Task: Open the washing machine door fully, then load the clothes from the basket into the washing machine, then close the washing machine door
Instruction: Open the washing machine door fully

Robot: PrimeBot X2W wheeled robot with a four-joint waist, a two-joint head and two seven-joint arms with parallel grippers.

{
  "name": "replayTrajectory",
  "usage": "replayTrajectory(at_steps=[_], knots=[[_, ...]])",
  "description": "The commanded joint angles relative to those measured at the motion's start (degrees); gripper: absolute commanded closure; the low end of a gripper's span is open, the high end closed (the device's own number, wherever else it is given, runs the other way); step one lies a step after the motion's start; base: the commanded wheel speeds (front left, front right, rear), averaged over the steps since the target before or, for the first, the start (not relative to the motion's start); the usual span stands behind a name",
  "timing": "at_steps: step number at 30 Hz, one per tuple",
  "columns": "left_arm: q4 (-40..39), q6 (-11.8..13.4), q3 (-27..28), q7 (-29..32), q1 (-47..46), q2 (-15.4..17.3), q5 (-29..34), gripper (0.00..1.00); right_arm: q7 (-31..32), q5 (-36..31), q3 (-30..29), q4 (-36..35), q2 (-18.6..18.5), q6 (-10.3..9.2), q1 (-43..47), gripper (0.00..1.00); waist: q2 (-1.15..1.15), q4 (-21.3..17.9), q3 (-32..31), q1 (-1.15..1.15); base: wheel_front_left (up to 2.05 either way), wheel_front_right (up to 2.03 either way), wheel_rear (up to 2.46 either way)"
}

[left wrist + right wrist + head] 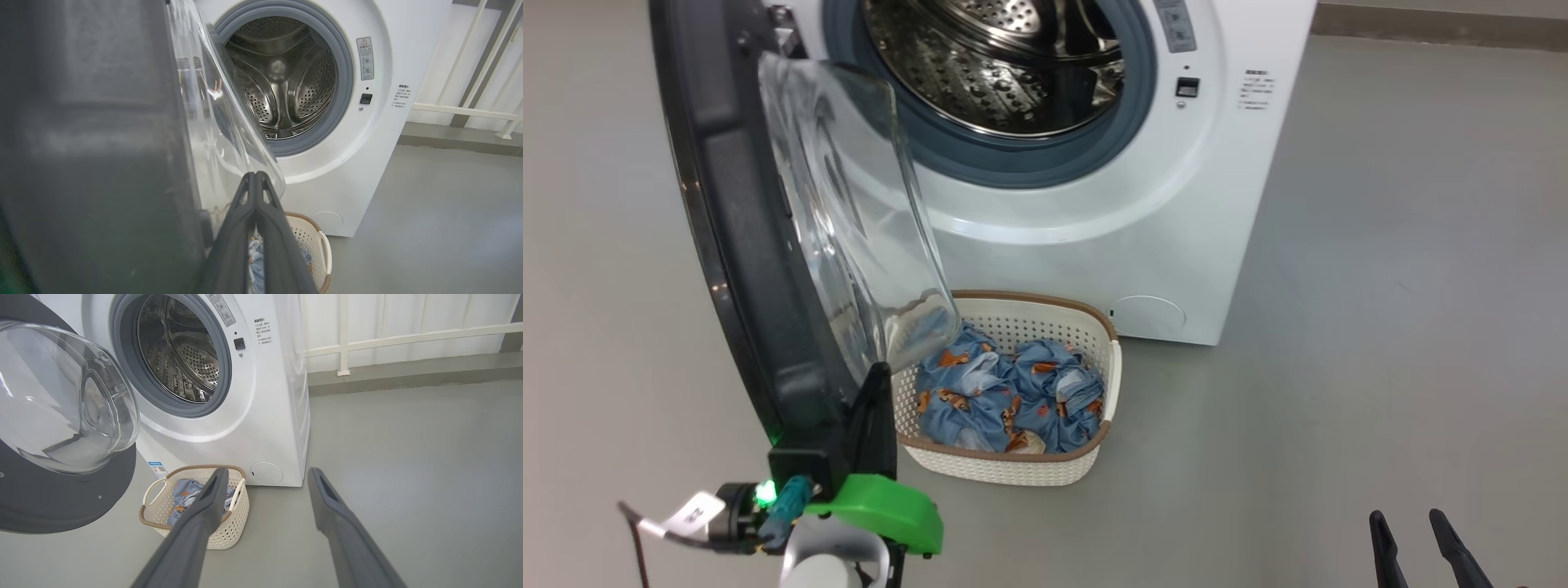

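Note:
The white washing machine [1176, 229] stands at the top with its steel drum [1005, 65] exposed. The washing machine door [735, 245] is swung out to the left, its clear glass bowl [849, 204] facing the basket. On the floor in front stands the cream basket [1005, 469], with the blue bear-print clothes [1005, 392] piled inside. My left gripper [878, 376] is shut with nothing in it, its fingers [256, 192] lying along the door's inner face beside the bowl's lower edge. My right gripper [1413, 531] hangs open at the lower right, well away from the basket [229, 535].
Grey floor [1380, 327] stretches to the right of the machine. A white railing [343, 335] and a low ledge run along the wall behind it. The open door overhangs the basket's left end.

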Motion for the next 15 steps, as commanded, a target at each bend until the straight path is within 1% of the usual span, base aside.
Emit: replayTrajectory(at_steps=[1, 8, 15], knots=[[-1.96, 1.3, 3.08, -0.97, -0.47, 2.14, 0.48, 1.0, -0.27, -0.35, 1.07, -1.35, -1.29, 0.52, -2.0, 0.0, 0.0, 1.52, 0.1, 0.0, 0.0, 0.0, 0.0], [-4.92, 3.55, 5.3, -3.3, 2.45, 3.52, 0.5, 1.0, -0.27, -0.37, 1.17, -1.33, -1.75, 0.52, -1.56, 0.0, 0.0, 4.38, -0.52, 0.0, 0.0, 0.0, 0.0], [-5.43, 4.88, 9.08, -4.91, 4.2, 5.93, -0.15, 1.0, -0.27, -0.17, 1.42, -1.3, -2.17, 0.52, -1.09, 0.0, 0.0, 5.11, -1.11, 0.0, 0.0, 0.0, 0.0]])
